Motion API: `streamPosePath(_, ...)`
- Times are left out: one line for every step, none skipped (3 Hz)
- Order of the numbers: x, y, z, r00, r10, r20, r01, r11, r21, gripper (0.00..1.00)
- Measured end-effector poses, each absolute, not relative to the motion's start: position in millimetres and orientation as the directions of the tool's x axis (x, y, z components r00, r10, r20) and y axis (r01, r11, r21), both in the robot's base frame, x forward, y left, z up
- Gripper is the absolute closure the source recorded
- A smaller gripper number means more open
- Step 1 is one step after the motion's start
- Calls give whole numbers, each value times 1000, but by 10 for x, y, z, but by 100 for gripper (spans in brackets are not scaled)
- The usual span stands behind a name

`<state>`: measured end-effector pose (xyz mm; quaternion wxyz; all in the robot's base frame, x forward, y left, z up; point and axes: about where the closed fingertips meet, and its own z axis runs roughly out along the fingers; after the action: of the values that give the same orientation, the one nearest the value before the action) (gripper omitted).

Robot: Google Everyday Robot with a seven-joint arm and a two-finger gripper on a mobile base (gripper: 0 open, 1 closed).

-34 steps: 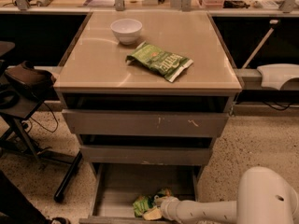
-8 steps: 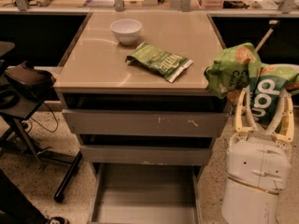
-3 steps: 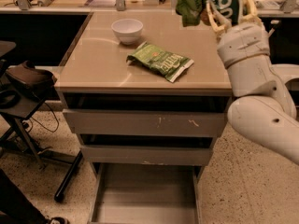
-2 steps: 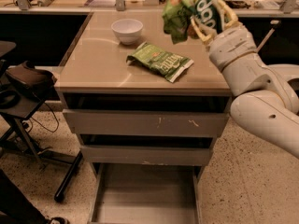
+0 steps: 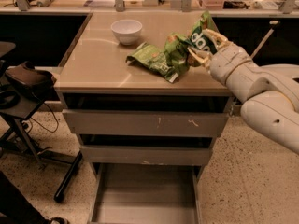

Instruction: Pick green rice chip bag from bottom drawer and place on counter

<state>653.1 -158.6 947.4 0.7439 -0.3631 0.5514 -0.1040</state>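
**Bag in the claw, above the counter's right side**

Pale two-finger gripper [image 5: 204, 48] above the right side of the glossy beige square counter [image 5: 93, 62], closed tight on the small, crumpled light-green rice chip bag [image 5: 187, 43] with the dark round logo. Bag out to the left of the gripper, toward the counter's middle. Long axis roughly left to right, tilted down at the left end. One arm only, reaching in from the right.

Just below and left of the held bag, a longer flat green bag [image 5: 147, 59] lying on the counter, and behind that a small white bowl [image 5: 126, 31]. Judged from this, mostly a matter of lowering and letting go, with the flat bag close under the low end.

Hard to say whether that low end touches the flat bag or hangs just above it: green on green, overlapping. Fingertips partly buried in the foil.

Wide shallow grey bottom drawer [image 5: 145, 197] pulled out, plain floor showing, front edge cut off at the bottom.
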Motion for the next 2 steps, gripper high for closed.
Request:
streamPosePath(6706,-1672,9434,343,-577,-741,-238,710,-662,100)
streamPosePath(7253,-1861,9165,273,-645,-714,-247,670,-700,100)
